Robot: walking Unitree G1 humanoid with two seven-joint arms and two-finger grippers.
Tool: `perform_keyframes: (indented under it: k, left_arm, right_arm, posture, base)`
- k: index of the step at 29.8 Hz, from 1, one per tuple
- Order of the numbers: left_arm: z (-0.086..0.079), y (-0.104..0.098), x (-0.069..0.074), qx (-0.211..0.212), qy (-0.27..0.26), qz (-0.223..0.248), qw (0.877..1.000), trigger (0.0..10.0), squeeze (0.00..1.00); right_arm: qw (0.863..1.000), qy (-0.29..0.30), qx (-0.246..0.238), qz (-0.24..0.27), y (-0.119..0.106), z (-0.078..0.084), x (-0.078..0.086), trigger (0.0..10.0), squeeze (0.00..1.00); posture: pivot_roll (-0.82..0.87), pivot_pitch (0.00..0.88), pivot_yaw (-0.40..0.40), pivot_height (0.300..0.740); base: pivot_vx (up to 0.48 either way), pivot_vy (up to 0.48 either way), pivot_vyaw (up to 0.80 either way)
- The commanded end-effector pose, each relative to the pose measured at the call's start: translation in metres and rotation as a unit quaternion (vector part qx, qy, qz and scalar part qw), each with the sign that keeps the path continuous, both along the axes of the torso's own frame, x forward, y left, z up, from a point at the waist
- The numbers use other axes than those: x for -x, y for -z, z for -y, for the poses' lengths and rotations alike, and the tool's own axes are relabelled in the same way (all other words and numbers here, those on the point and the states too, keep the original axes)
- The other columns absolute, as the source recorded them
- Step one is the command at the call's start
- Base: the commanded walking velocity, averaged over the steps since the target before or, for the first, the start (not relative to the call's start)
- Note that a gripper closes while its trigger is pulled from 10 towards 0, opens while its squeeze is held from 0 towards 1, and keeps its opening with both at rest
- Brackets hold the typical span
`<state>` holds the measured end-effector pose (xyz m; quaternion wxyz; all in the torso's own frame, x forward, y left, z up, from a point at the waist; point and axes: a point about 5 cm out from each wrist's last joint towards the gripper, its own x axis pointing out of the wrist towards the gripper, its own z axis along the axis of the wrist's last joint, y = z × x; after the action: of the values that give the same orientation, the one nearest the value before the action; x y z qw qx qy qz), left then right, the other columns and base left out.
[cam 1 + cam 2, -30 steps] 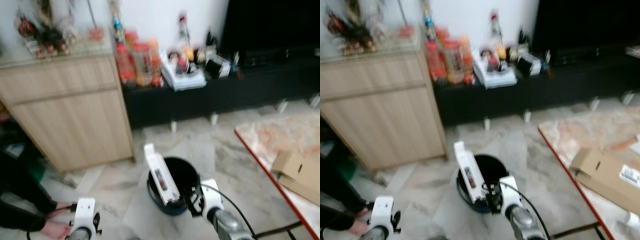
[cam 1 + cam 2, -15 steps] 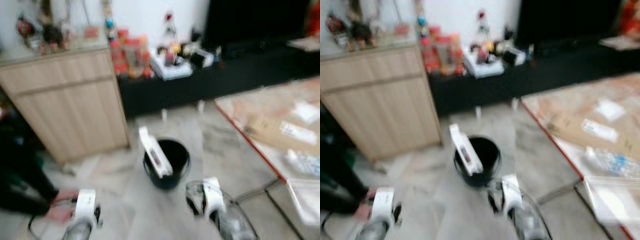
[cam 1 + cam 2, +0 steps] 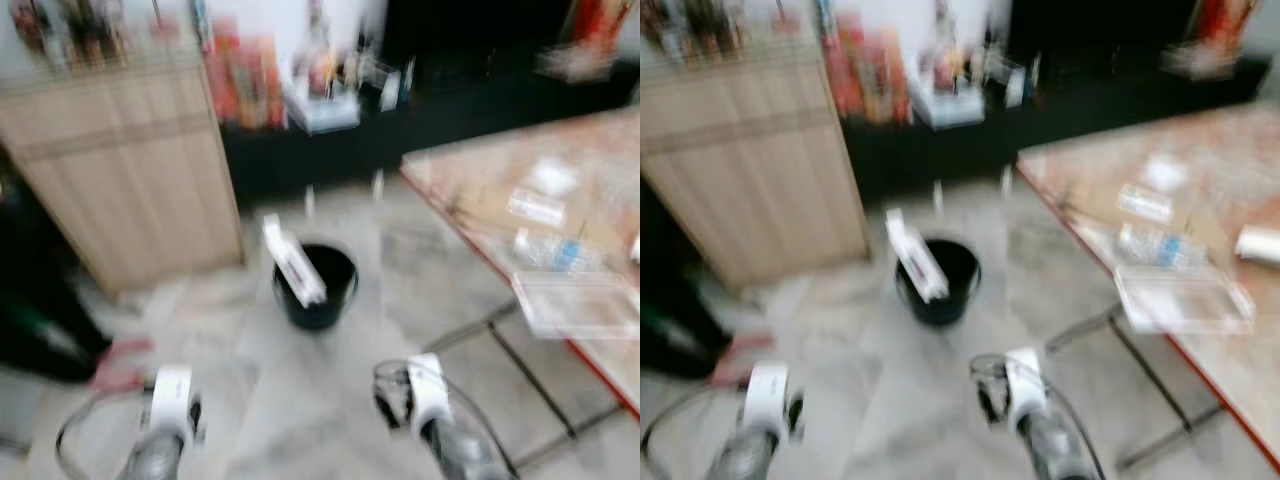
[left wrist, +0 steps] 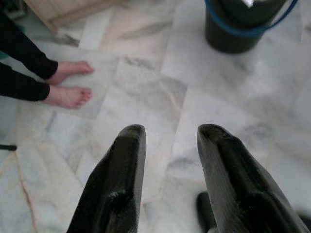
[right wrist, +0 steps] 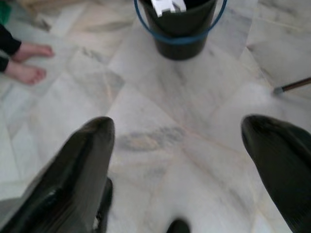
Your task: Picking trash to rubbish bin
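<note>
A black bucket with a blue rim (image 3: 315, 288) stands on the marble floor, and a flat white box (image 3: 292, 262) leans upright out of it. The bucket also shows in the left wrist view (image 4: 245, 24) and the right wrist view (image 5: 181, 26). My left gripper (image 4: 170, 138) hangs high over the floor, open and holding nothing. My right gripper (image 5: 177, 133) is open wide, also holding nothing, and points toward the bucket from a short way back. On the table at the right lie a plastic bottle (image 3: 1150, 245), a clear flat tray (image 3: 1185, 300) and bits of paper (image 3: 1145, 200).
A wooden cabinet (image 3: 120, 170) stands at the left, a black low unit with cluttered items (image 3: 330, 100) behind. A person's bare feet (image 4: 68, 82) rest on the floor to the left. The red-edged table (image 3: 470, 250) has metal legs (image 3: 530, 375) on the right. The head views are blurred.
The whole view has pulled back and swung right: the bucket now looks farther and smaller, more of the table shows, and my right gripper has come away from the bucket's rim.
</note>
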<state>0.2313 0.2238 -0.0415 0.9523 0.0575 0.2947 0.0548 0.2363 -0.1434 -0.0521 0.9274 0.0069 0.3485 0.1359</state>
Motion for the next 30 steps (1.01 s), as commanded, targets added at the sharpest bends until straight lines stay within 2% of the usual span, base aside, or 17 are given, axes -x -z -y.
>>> perform_keyframes:
  k: [1,10,18,21,24,30]
  left_arm:
    - [-0.001,0.002,0.003,-0.002,-0.003,-0.005,1.0,10.0,0.0]
    - [0.0,0.001,0.002,0.0,0.001,-0.001,1.0,10.0,0.0]
    - [-0.001,-0.002,-0.001,-0.004,0.003,0.009,1.0,10.0,0.0]
    - [-0.002,-0.009,-0.008,-0.011,0.006,0.033,0.999,10.0,0.0]
    - [0.001,-0.021,-0.021,-0.017,0.023,0.076,0.997,10.0,0.0]
    - [0.007,-0.038,-0.035,-0.026,0.04,0.135,0.99,10.0,0.0]
  right_arm:
    - [1.0,0.006,0.004,0.007,-0.003,0.005,-0.005,10.0,0.0]
    - [1.0,0.005,0.006,0.011,-0.004,0.006,-0.006,10.0,0.0]
    - [0.999,0.001,0.006,0.037,-0.012,0.004,-0.015,10.0,0.0]
    - [0.998,-0.003,0.007,0.064,-0.02,0.003,-0.023,10.0,0.0]
    - [0.995,-0.008,0.007,0.102,-0.031,0.002,-0.035,10.0,0.0]
    - [0.988,-0.019,-0.005,0.154,-0.047,-0.004,-0.049,10.0,0.0]
  posture:
    - [-0.06,0.017,0.007,0.74]
    - [-0.06,0.014,0.009,0.74]
    - [-0.07,0.005,0.013,0.74]
    - [-0.07,0.0,0.017,0.74]
    - [-0.07,0.0,0.018,0.74]
    - [-0.07,0.0,0.021,0.74]
  base:
    - [0.0,0.0,0.0]
    - [0.0,0.0,0.0]
    - [0.0,0.0,0.0]
    - [0.0,0.0,0.0]
    - [0.0,0.0,0.0]
    - [0.0,0.0,0.0]
